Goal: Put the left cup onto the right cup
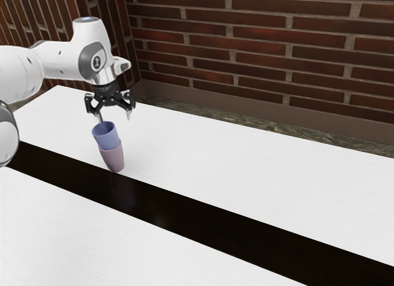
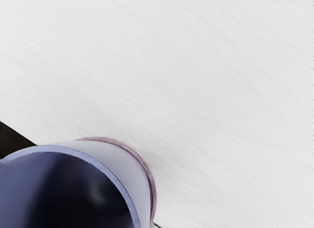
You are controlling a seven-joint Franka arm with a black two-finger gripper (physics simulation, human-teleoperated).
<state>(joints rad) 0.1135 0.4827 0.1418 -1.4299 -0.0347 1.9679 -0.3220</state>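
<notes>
Exterior and wrist views of the stacking task at a late stage. The black two-finger gripper [image 1: 112, 118] is hovering with its fingers spread wide apart and clamping nothing. Directly beneath it, the periwinkle-blue plastic cup [image 1: 104, 135] is sitting nested inside the pale pink plastic cup [image 1: 113, 157], which is standing on the white table [image 1: 277, 163] just beside the edge of a dark stripe [image 1: 215, 218] running across the tabletop.

The relation governing the coming move is vertical: the stack is lying straight below the hand, mouth upward. Its long axis is running nearly upright and leaning slightly toward the exterior view's left. The finger [image 1: 96, 115] nearer the exterior view's left is reaching down to the blue cup's rim; whether it is touching the rim cannot be told. The other finger is hanging well clear of both cups.

In the wrist view, the blue cup's open mouth [image 2: 64, 189] is lying just under the hand, with the pink cup's rim [image 2: 143, 164] showing as a thin band around its outer wall.

Judged from this arrangement, the placing is looking complete. What is left is a retreat along the stack's axis, so that the low finger is not dragging the rim sideways.
</notes>
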